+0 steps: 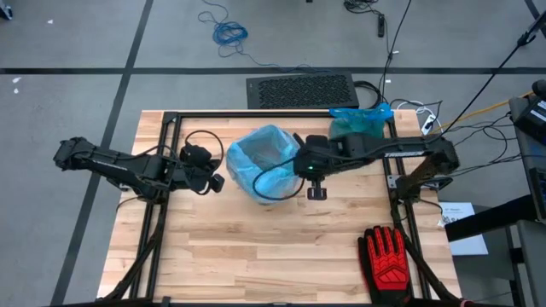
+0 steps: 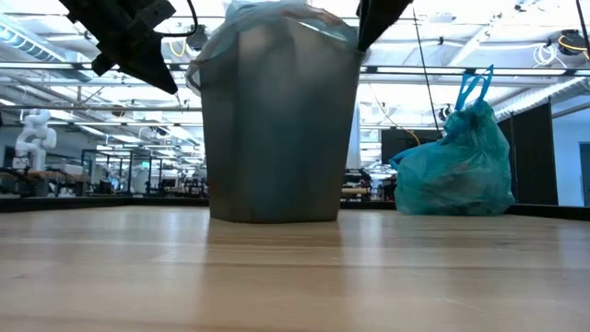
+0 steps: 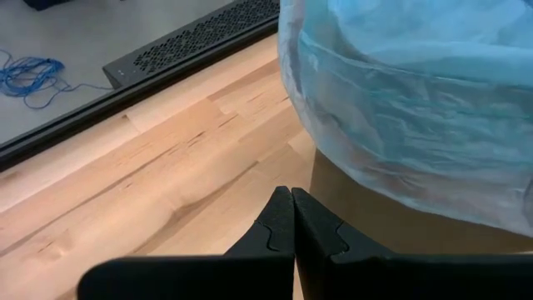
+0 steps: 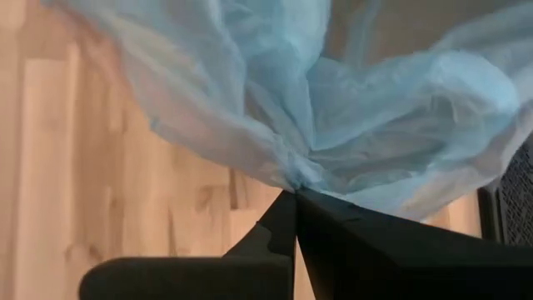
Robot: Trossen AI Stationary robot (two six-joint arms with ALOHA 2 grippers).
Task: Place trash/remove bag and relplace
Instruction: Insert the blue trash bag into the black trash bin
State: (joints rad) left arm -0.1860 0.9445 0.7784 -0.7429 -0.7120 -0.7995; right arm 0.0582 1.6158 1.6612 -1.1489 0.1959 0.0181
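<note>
On the wooden worktop a grey bin stands upright near the centre, its long axis vertical and its mouth facing straight up, lined with a light blue bag whose rim is folded down over the outside of the wall. No loose scraps of trash show on the worktop in any view, and the inside of the bin cannot be seen well enough to tell what lies there. At about two o'clock from the bin, near the far edge of the worktop, sits a tied, filled blue bag, knot pointing up, well apart from the bin. At about five o'clock, near the front right corner, lies a red-and-black glove, fingers pointing toward the far edge. Beyond the worktop at twelve o'clock a black perforated panel lies on the floor, with a coil of blue cable farther off. The right pincer is at the bin's three o'clock side, its fingers pressed together on a gathered fold of the light blue bag at the rim. The left pincer hangs at the bin's nine o'clock side, just beside the draped liner, fingers pressed together with nothing between them. Both arms flank the bin, so its sides are crowded while the front stays open.
</note>
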